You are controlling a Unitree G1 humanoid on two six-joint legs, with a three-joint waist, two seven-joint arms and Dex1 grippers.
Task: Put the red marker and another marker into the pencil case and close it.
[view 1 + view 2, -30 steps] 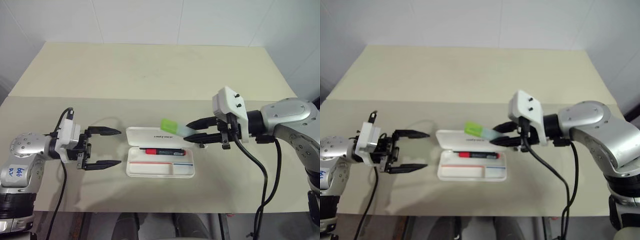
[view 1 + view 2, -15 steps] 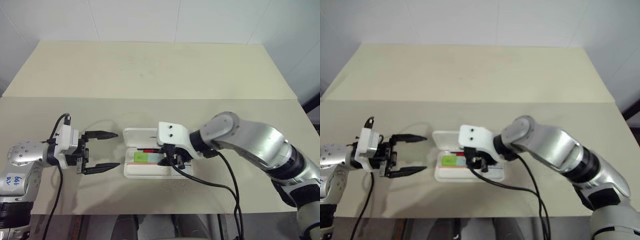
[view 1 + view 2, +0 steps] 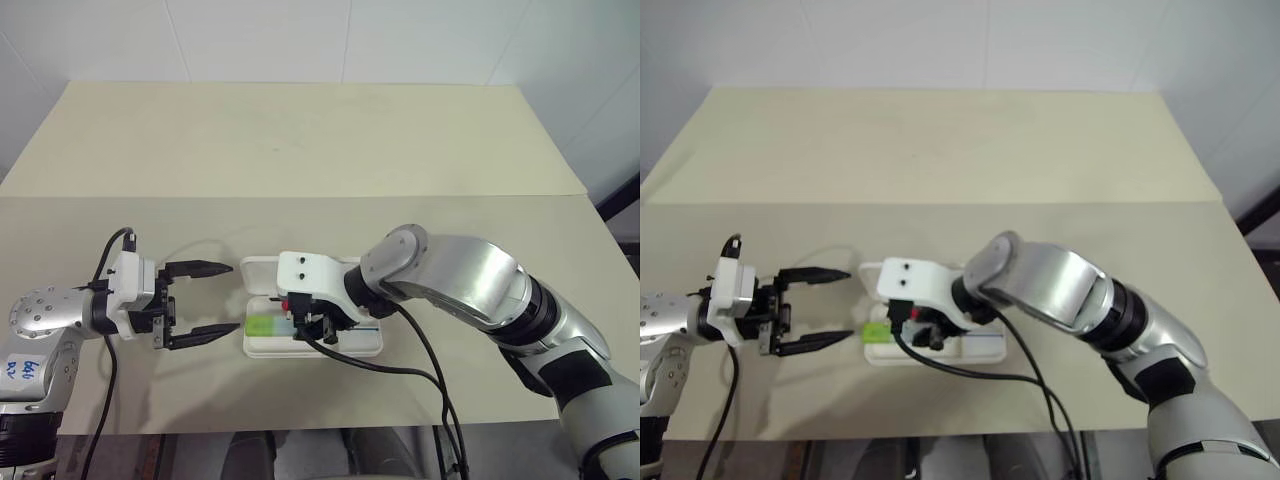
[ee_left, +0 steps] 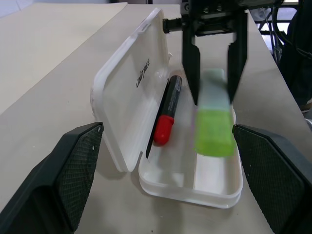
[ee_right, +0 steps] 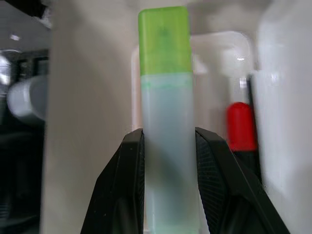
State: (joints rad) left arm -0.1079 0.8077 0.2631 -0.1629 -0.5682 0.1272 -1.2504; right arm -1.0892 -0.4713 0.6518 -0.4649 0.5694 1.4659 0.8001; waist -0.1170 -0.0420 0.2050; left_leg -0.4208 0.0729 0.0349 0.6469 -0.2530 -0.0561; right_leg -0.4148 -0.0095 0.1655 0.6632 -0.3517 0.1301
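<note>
From the head views, my right gripper [image 3: 318,325] is clamped on the green-capped highlighter [image 3: 264,326], which is poised over the open pencil case [image 3: 365,345] near its left end. My left gripper [image 3: 212,298] waits just left of the case, fingers wide apart. A second ago I held the highlighter high, over the case's right side; my right arm has since swung left and down.

In the left wrist view, the red marker [image 4: 166,111] already lies in the tray beside the raised lid [image 4: 127,99], the highlighter hanging just above the free lane.

In the right wrist view, my fingers [image 5: 130,183] pinch the whitish barrel. Next I should lower it, let go, then shut the lid.
</note>
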